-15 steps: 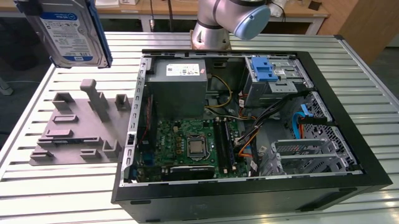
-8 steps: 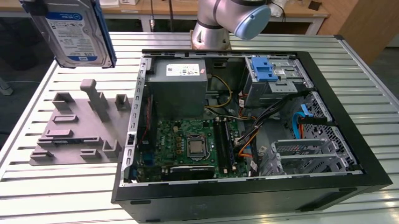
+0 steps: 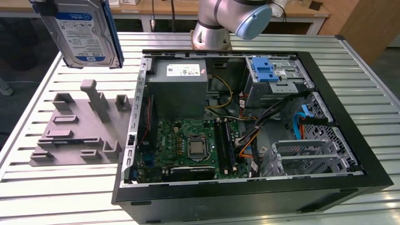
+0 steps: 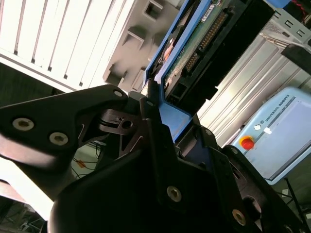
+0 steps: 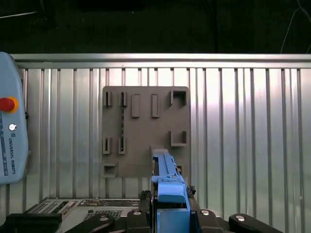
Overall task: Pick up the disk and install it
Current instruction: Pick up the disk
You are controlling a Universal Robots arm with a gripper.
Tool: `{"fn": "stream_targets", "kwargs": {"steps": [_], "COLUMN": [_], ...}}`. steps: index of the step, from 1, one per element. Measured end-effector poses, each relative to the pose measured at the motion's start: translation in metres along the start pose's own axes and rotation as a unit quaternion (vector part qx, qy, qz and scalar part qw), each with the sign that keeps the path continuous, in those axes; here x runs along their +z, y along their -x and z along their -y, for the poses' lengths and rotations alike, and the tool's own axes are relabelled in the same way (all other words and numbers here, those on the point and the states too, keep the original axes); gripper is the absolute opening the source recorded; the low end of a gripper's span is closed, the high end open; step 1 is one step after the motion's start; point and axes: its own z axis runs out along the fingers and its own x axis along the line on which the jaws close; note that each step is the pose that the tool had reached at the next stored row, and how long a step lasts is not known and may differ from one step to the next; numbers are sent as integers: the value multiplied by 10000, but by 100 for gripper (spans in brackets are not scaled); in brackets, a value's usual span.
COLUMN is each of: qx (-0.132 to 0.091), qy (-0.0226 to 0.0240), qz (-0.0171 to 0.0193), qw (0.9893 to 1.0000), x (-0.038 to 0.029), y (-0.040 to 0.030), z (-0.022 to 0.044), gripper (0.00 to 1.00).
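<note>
tool closed tight on one end of the disk, which hangs on edge in the exterior view's upper left, above the grey fixture and apart from the open case. likely risks: the end grip lets the drive pivot or slip; a tilted drive snags the case wall or cables.

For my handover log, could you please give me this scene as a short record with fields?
Disk: lifted off the table, upright, label toward the exterior view, over the fixture.
Gripper: shut on the disk's blue-railed edge.
Fixture: grey slotted plate on the table, at the exterior view's left of the case.
Case: open, lying flat, motherboard exposed.
Cage: silver, blue latch, inside the case.
Progress: disk picked up, not yet in the case.
</note>
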Motion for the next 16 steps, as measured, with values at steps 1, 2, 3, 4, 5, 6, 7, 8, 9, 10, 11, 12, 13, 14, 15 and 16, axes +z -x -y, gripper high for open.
{"fn": "stream_targets", "kwargs": {"steps": [1, 2, 3, 4, 5, 6, 7, 8, 9, 10, 11, 12, 13, 14, 15, 16], "qx": [0, 0, 0, 0, 0, 0, 0, 0, 0, 0, 0, 0, 0, 0, 1, 0], "qy": [0, 0, 0, 0, 0, 0, 1, 1, 2, 2, 1, 1, 2, 3, 3, 3], "qz": [0, 0, 0, 0, 0, 0, 0, 0, 0, 0, 0, 0, 0, 0, 0, 0], "qw": [10000, 10000, 10000, 10000, 10000, 10000, 10000, 10000, 10000, 10000, 10000, 10000, 10000, 10000, 10000, 10000], "x": [0, 0, -1, -2, -2, -3, -4, -5, -6, -6, -6, -7, -8, -8, -9, -10], "y": [0, 1, 1, 1, 2, 2, 2, 3, 3, 3, 3, 3, 4, 4, 4, 4], "z": [24, 49, 74, 99, 124, 149, 174, 202, 228, 253, 278, 303, 327, 354, 382, 409], "gripper": [36, 36, 36, 36, 36, 36, 36, 36, 36, 36, 36, 36, 36, 36, 36, 36]}}
